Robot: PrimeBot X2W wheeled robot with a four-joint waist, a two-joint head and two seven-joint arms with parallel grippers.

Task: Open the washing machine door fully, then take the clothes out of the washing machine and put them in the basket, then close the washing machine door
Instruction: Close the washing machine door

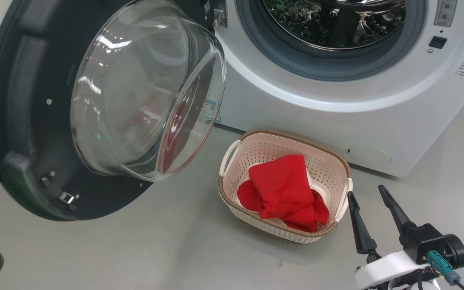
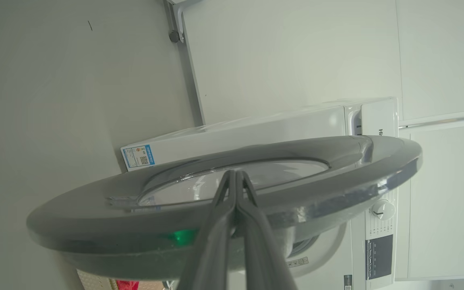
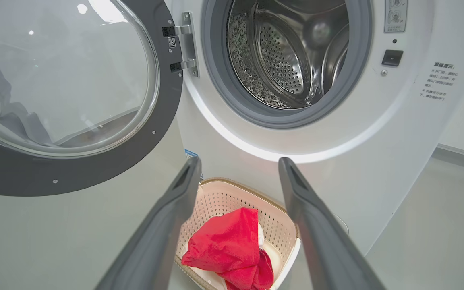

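Note:
The washing machine door stands swung open on the left, its glass bowl bulging toward me. Behind it is the washing machine, and no clothes show in its steel drum. The red clothes lie piled in the cream basket on the floor below the opening. My right gripper hovers just right of the basket, open and holding nothing. In the right wrist view it points over the basket toward the washer front. My left gripper is shut, tips against the outer face of the door.
Bare grey floor stretches in front of the basket and under the door. The door's hinge sits left of the drum opening. A control knob and panel are on the washer's top front. White wall panels stand behind the machine.

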